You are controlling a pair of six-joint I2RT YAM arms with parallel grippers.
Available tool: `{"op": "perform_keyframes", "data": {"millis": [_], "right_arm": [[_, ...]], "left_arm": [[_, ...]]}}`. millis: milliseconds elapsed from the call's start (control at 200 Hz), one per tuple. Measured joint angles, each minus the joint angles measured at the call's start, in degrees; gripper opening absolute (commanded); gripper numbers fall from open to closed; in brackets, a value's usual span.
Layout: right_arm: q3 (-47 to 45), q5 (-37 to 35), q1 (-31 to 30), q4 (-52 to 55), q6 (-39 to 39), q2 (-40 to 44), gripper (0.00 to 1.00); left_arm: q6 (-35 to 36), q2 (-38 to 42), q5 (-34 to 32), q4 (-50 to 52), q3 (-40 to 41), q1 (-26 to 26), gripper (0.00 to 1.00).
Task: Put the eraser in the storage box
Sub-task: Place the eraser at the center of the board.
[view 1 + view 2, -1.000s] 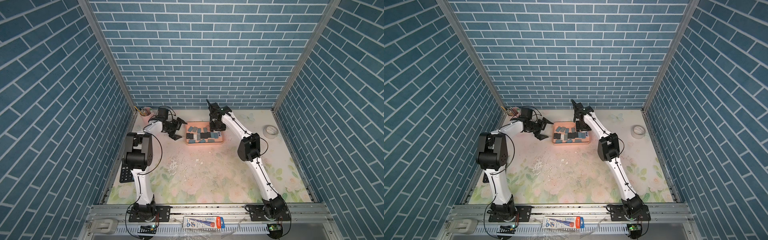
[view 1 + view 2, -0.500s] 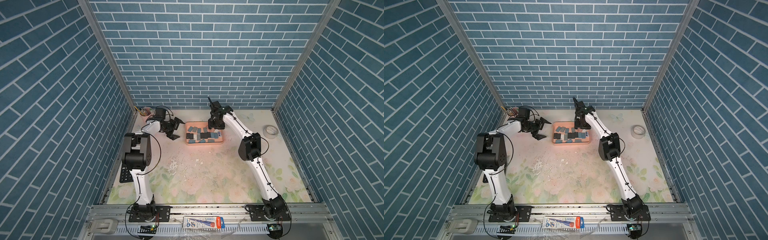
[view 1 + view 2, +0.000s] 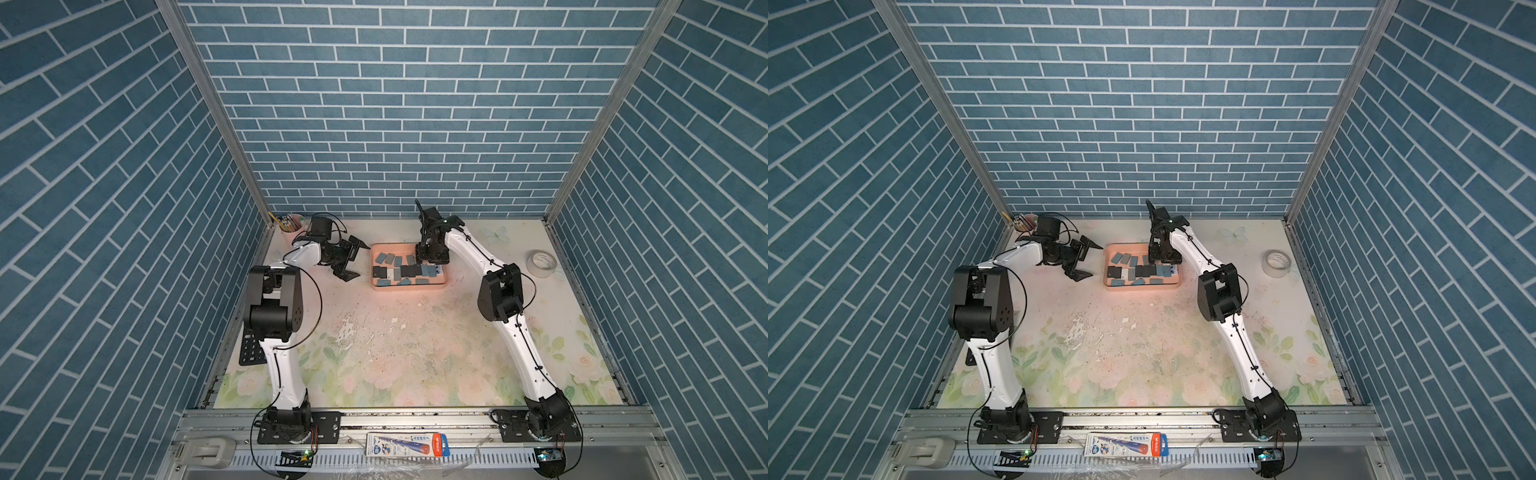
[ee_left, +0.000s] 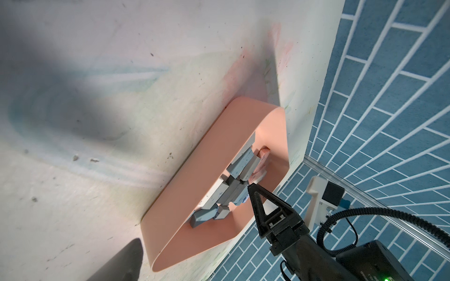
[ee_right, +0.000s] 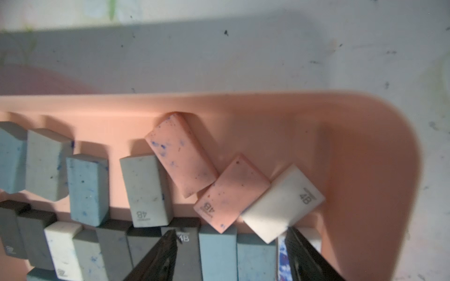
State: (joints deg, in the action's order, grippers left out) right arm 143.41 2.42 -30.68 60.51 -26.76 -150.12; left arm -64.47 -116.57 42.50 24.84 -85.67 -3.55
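The storage box (image 3: 409, 286) (image 3: 1142, 286) is a shallow salmon-pink tray at the back middle of the table. Several erasers (image 5: 218, 253) lie in it: blue, grey, black, pink (image 5: 181, 153) and a white one (image 5: 282, 202). My right gripper (image 3: 430, 258) (image 5: 231, 236) hangs over the tray's far right end, jaws open, with nothing held between them; blue erasers lie below the gap. My left gripper (image 3: 360, 262) (image 4: 194, 214) is wide open and empty, just left of the tray's short side.
A pale pink pencil cup (image 3: 291, 226) stands in the back left corner behind the left arm. A roll of tape (image 3: 541, 262) lies at the right. A black calculator (image 3: 251, 349) lies by the left wall. A packet (image 3: 407, 444) rests on the front rail.
The right gripper's jaws have spread wider above the tray. The left arm has hardly shifted and stays wide open.
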Motion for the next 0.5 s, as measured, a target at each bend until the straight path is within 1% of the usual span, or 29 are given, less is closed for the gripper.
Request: {"op": "perform_keyframes", "data": {"millis": [200,500], "right_arm": [[-0.42,0.02,0.00,-0.17,0.02,0.66,0.74],[5.97,-0.28,0.00,2.32,0.17,0.66,0.77]], "left_arm": [[0.02,0.00,-0.02,0.00,0.00,0.00,1.00],[1.46,0.79,-0.52,1.38,-0.52,0.00,1.00]]}}
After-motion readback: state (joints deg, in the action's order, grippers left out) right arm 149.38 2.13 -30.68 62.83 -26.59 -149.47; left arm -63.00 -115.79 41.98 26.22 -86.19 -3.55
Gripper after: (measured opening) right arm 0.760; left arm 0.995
